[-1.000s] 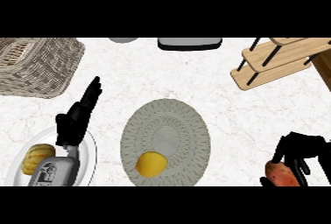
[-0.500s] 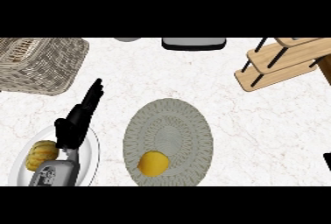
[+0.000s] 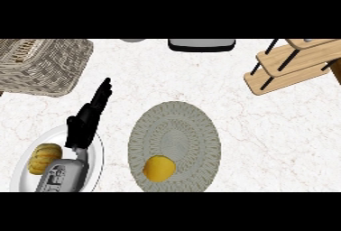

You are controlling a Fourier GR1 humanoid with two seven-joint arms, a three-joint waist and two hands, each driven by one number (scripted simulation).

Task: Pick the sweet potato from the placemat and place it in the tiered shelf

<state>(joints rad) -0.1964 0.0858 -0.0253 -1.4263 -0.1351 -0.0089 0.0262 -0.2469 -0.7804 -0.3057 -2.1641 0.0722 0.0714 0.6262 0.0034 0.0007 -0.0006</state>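
White marble tabletop (image 3: 200,81) carries everything we work with here: a round woven placemat (image 3: 174,144) in the middle, a wooden tiered shelf (image 3: 293,65) at the far right, a wicker basket (image 3: 41,65) at the far left, and a plate (image 3: 93,176) at the near left with a yellowish, ridged food item (image 3: 44,158) on it. On the near part of the placemat lies a single yellow-orange rounded item (image 3: 159,168); we see no reddish sweet potato on the mat, so we take care not to assume this yellow piece is the thing we want. Our left hand (image 3: 90,118) rests over the plate's far edge, fingers straight and together, pointing away from us and holding nothing. Our right hand shows nowhere in the view, so we cannot say whether it holds anything or where the sweet potato is now. The risks, as we judge them: with the right hand out of view, we cannot check its carry toward the shelf, and a blind approach could clip the shelf's black posts or miss a tier. If we reach for the placemat instead, we may grab the wrong item. The left forearm also sits above the plate and could nudge it.
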